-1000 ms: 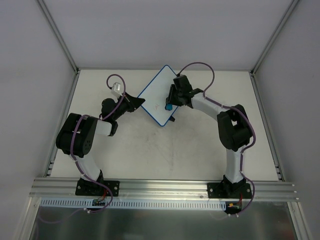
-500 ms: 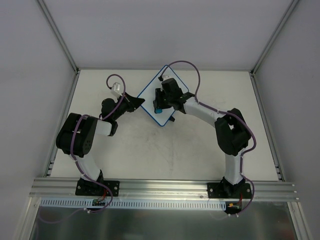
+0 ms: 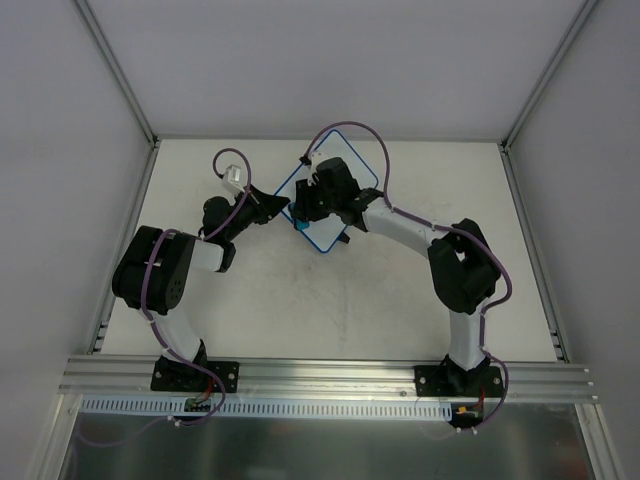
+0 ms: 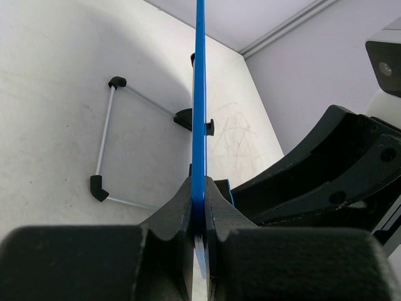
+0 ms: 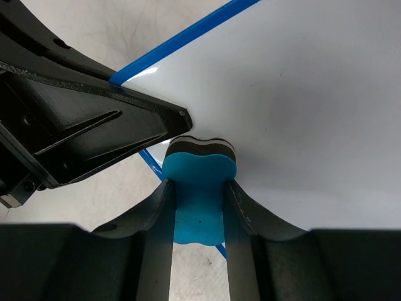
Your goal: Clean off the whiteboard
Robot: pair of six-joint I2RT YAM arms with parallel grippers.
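Right claw (image 5: pixel 199 194) slid left; peanut-shaped eraser (image 5: pixel 199 168), glossy whiteboard (image 5: pixel 301 94).

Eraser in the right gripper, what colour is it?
Bright blue eraser, with a dark felt tip; clearest in the right wrist view.

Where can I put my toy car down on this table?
The big bare stretch of table between the left arm and right arm, nearer than the whiteboard. Also the far right corner. It's crowded at the whiteboard, where the left fingers and right fingers meet.
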